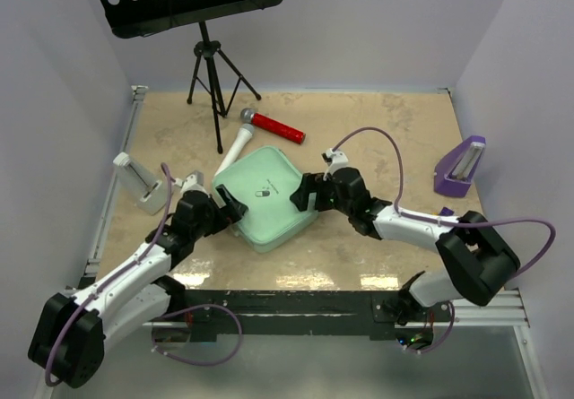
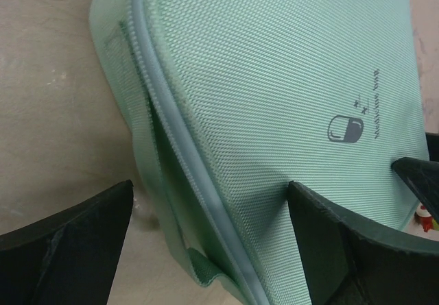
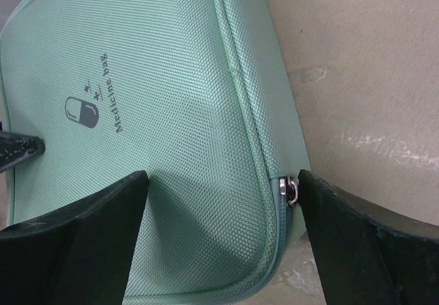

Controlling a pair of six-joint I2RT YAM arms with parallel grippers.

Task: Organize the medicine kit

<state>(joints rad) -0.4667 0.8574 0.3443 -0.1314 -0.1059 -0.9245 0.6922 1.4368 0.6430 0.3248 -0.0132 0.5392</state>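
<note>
Two grippers stood spread wide at opposite edges of the medicine kit [image 1: 265, 197], and neither was pinching it. Nearest the arm bases, the left gripper [image 1: 224, 206] straddled the kit's left edge. Its wrist view showed one finger [image 2: 75, 243] over the bare table [image 1: 377, 121] and the other above the woven lid, with the zip track [image 2: 171, 120] running between them. The right gripper [image 1: 300, 193] sat likewise astride the opposite corner, the zipper pull [image 3: 291, 188] just inside its outer finger [image 3: 370, 236].

That placement looked deliberate. I judged that one arm was ready to steady the soft case while the other reached the pull to work the zip, which appeared closed along the stretches in view.

The kit lay flat near the middle of the table between the two grippers, lid up and pill mark [image 2: 344, 129] showing. Just beyond its far corner lay a white microphone [image 1: 233, 148] and a red microphone [image 1: 276, 128]. Farther back stood a black music stand [image 1: 208, 58], and a purple stand [image 1: 460, 168] stood well apart on the right.
</note>
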